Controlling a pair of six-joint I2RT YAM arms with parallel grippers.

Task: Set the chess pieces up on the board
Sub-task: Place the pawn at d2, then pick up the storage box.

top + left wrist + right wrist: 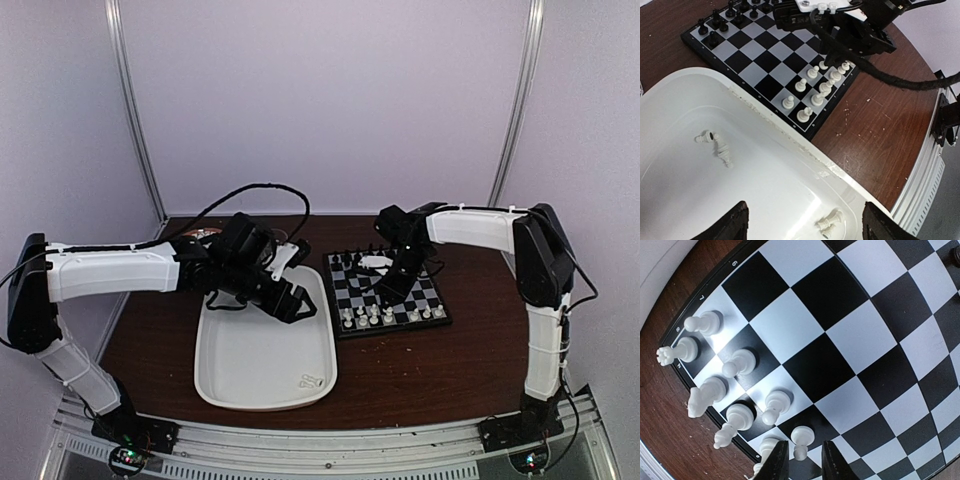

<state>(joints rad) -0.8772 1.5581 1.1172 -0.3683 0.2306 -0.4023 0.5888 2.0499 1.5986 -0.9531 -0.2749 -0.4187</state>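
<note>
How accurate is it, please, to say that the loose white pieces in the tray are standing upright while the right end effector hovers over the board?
Not quite: the loose white pieces in the tray lie on their sides, not upright, as the left wrist view shows. The rest holds: the right end effector does hover over the board.

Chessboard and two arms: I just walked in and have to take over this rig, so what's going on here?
Two arms are setting up white pieces on the board. The right gripper is low over the near rows, its jaws slightly parted either side of a standing pawn, apparently not gripping it. Other white pieces stand beside it. The left gripper hovers open over the tray, where a few loose pieces lie. Black pieces stand at the far side.
</note>
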